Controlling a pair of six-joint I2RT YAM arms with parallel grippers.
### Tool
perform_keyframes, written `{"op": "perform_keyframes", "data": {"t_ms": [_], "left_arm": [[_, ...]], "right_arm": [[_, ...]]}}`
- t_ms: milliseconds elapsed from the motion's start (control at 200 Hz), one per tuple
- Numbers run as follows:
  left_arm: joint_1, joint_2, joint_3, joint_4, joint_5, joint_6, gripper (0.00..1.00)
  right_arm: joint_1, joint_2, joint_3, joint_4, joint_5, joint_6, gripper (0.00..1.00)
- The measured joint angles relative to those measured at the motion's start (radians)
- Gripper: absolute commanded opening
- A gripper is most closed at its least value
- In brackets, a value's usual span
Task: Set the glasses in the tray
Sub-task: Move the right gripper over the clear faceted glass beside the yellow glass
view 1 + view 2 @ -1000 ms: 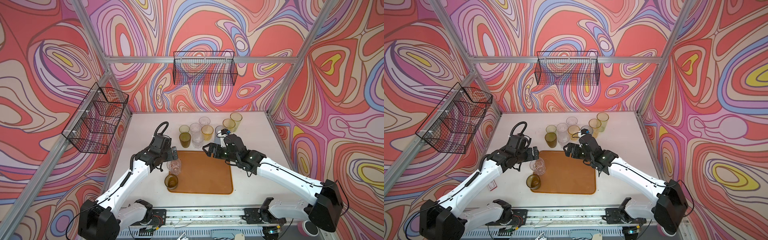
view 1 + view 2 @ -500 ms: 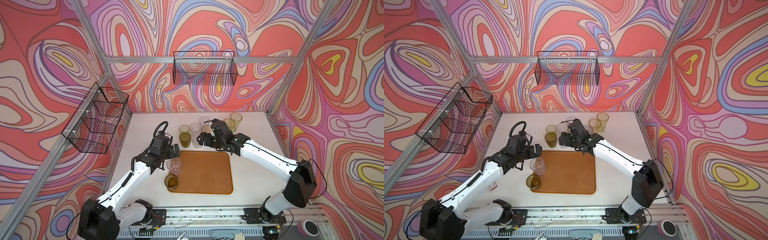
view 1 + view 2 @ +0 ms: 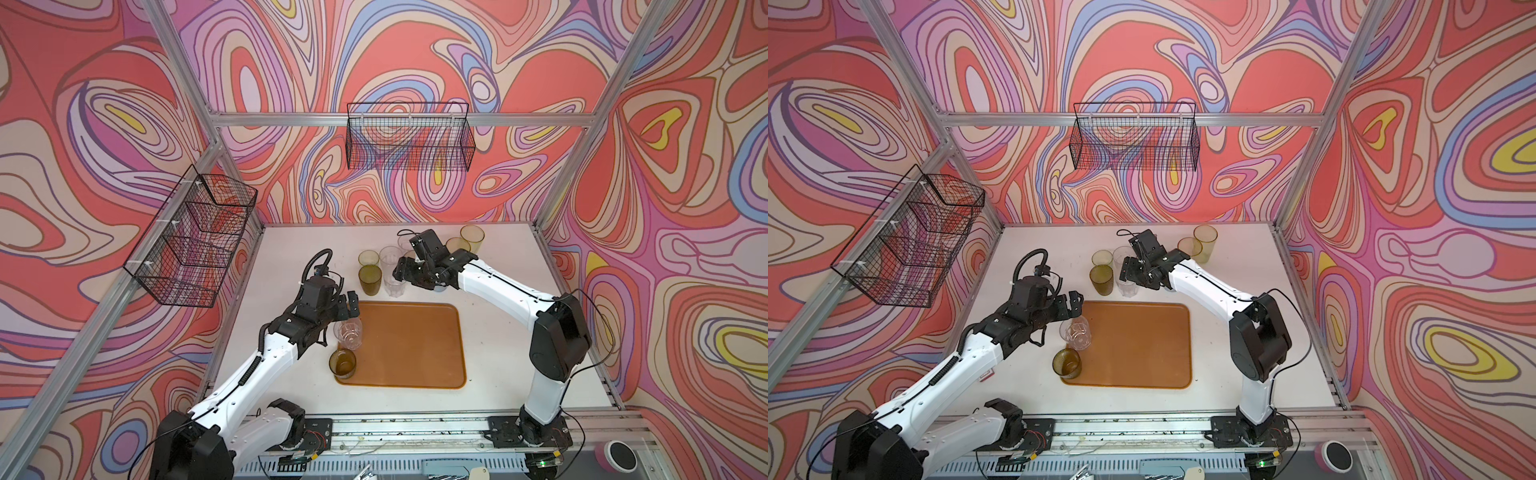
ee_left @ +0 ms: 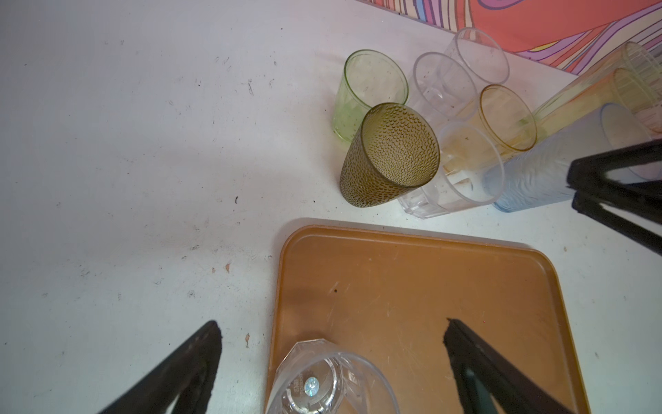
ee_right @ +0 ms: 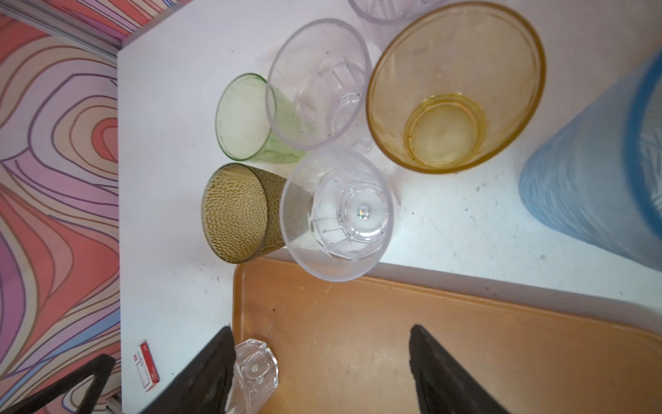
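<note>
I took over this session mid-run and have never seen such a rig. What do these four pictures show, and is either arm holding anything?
Two white robot arms with two-finger grippers work over a table. Two pictures look down from overhead, nearly alike; two come from cameras on the wrists. The orange-brown tray holds a clear glass and a short amber glass at its left edge. The other glasses stand bunched behind it. The left gripper is open at the clear glass; the right gripper is open at the bunch. Neither holds anything.
</note>
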Motion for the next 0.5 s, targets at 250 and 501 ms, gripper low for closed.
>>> {"op": "perform_keyframes", "data": {"t_ms": [250,501], "left_arm": [[0.0,0.012,-0.005,0.019,0.028,-0.009,1.0],[0.0,0.024,-0.012,0.026,0.032,-0.016,1.0]], "right_arm": [[-0.018,0.028,0.0,-0.013,0.009,0.018,0.62],[-0.035,0.068,0.0,0.0,0.007,0.017,0.54]]}}
